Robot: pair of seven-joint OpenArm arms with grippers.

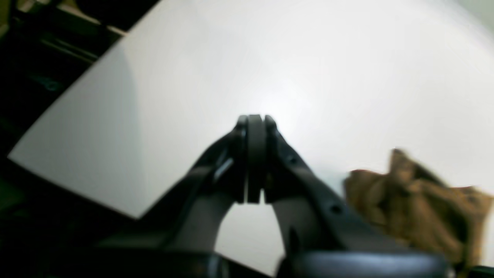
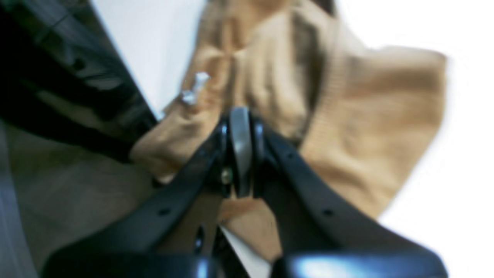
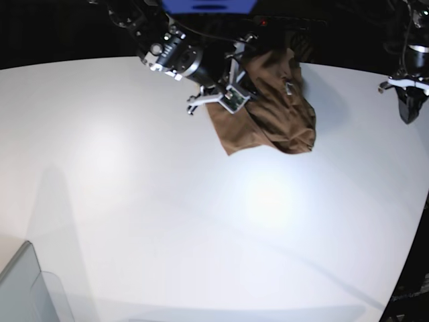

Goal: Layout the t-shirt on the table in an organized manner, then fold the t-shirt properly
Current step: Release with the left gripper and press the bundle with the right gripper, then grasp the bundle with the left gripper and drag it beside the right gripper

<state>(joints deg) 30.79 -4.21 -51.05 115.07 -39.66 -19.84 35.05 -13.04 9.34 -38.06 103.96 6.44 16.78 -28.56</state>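
The tan-brown t-shirt (image 3: 271, 114) hangs bunched from my right gripper at the far edge of the white table (image 3: 167, 201). Part of it hangs over that edge in the right wrist view, where a small pale tag (image 2: 195, 88) shows on the t-shirt (image 2: 366, 127). My right gripper (image 2: 240, 114) is shut and holds a bit of the cloth between its pads. My left gripper (image 1: 254, 117) is shut with nothing in it, above bare table. From there the t-shirt (image 1: 417, 200) sits off to the lower right.
A grey translucent bin (image 3: 27, 288) stands at the table's near left corner. The right arm (image 3: 181, 57) reaches in from the far side, and the left gripper (image 3: 409, 107) hangs by the table's right edge. Dark floor and frame lie beyond the far edge.
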